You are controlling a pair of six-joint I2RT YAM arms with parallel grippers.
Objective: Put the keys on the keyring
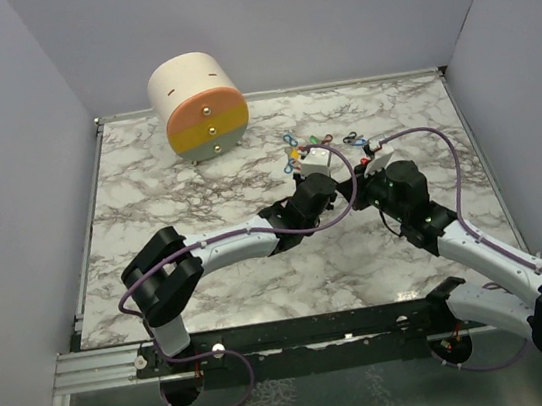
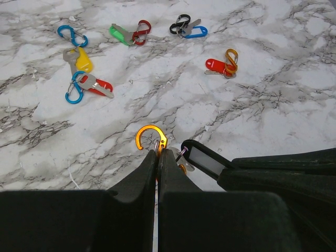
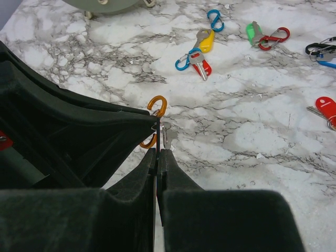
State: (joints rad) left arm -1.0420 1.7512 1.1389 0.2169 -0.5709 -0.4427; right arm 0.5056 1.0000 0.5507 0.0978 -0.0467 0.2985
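- your left gripper (image 2: 157, 153) has its fingers pressed together on the lower end of an orange clip (image 2: 150, 127). the clip's open upper loop shows above the fingertips, over the marble table (image 1: 210, 272).
- your right gripper (image 3: 157, 155) is likewise closed, pinching a black-headed key (image 2: 206, 160) edge-on. in the left wrist view the key's pale-faced head sits just right of the orange clip; you cannot tell whether the two touch.
- the two claws meet tip to tip just right of the middle of the table, one arm reaching in from each side.
- the other keys lie loose on the marble beyond the claws:
  - a yellow key (image 2: 82, 61)
  - a left red key (image 2: 100, 86) touching a blue clip (image 2: 72, 93)
  - a green key (image 2: 119, 33) touching a red clip (image 2: 143, 30)
  - a blue key (image 2: 197, 32) against a black clip (image 2: 181, 23)
  - a right red key (image 2: 214, 65) against an amber clip (image 2: 231, 59)
- a round cream, orange and grey drum (image 1: 199, 107) stands at the far left, well apart from the keys.
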